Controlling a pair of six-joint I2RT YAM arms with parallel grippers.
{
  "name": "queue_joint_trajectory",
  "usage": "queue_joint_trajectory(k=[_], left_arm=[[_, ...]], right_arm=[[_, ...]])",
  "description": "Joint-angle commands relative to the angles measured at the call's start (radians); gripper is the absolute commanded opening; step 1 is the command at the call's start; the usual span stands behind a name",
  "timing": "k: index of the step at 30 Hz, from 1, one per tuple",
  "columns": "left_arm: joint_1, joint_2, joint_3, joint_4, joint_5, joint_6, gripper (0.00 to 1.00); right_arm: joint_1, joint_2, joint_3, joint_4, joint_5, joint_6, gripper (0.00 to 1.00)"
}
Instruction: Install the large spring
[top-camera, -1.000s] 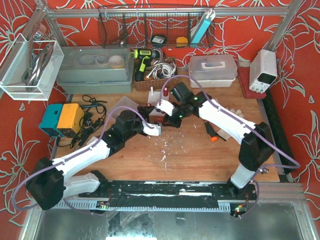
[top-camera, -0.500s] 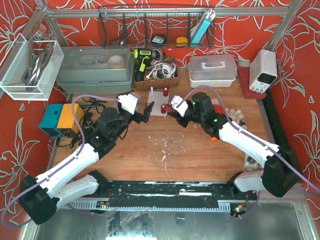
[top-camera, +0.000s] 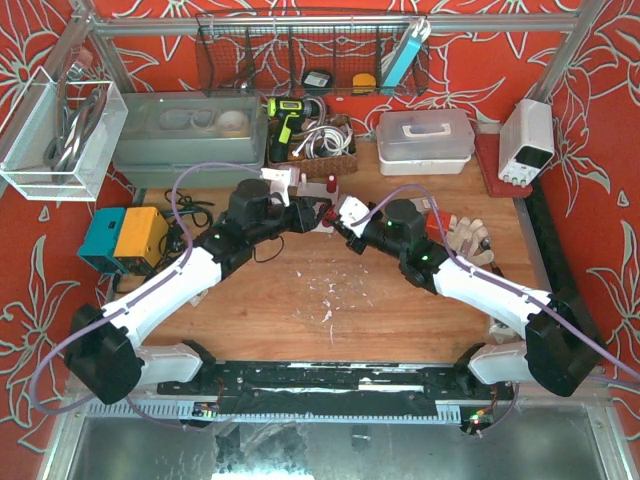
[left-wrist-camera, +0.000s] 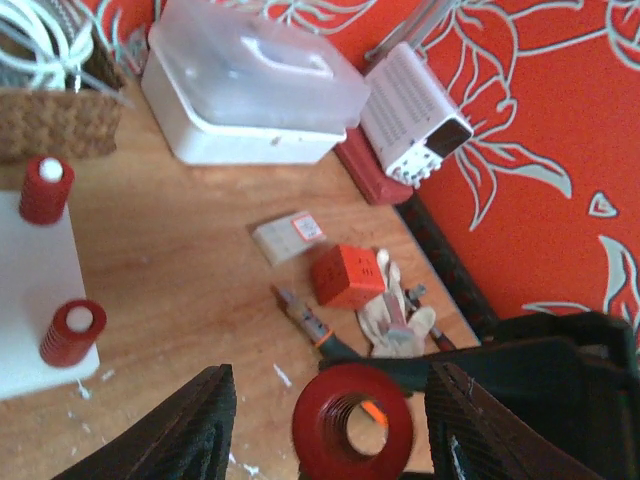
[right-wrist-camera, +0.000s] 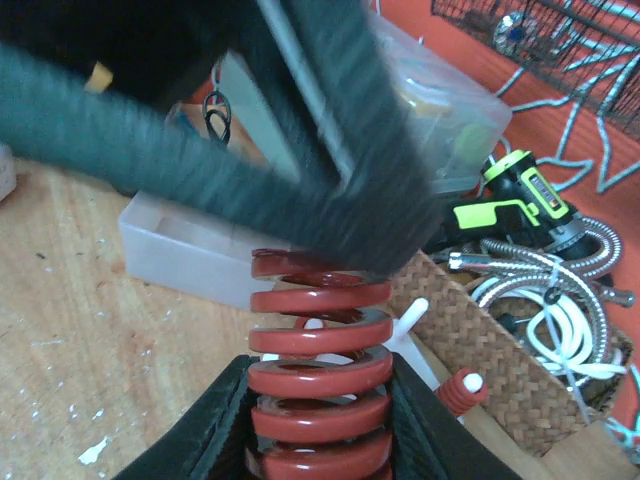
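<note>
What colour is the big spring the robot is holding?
Red. The large spring shows best in the right wrist view, where its coils fill the middle of the picture.

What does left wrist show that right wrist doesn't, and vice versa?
Left wrist only: the large spring end-on with its bore open and a gap to the left jaws on each side. It also shows the power supply, red cube and gloves.
Right wrist only: the spring's coils side-on, clamped between the right jaws, and the drill.
Both: the spring, the wicker basket and a small red spring on a white post.
</note>
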Motion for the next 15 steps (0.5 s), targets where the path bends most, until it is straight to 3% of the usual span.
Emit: queue_joint_trajectory(k=[1,9,15], left_arm=[[0.002,0.016,0.041,-0.078,0.069,-0.059,0.55],[0.002,0.035,0.041,-0.060,0.150,-0.096,0.55],[0.002,0.047,0.041,-0.041,0.155,-0.131,0.48]], right_arm=[[0.009,-0.019,-0.023,0.133,0.035,0.021,0.00],[0.014,-0.015,-0.031,0.138,0.032,0.006,0.00],[0.018,-0.018,-0.036,0.147,0.027,0.005,0.00]])
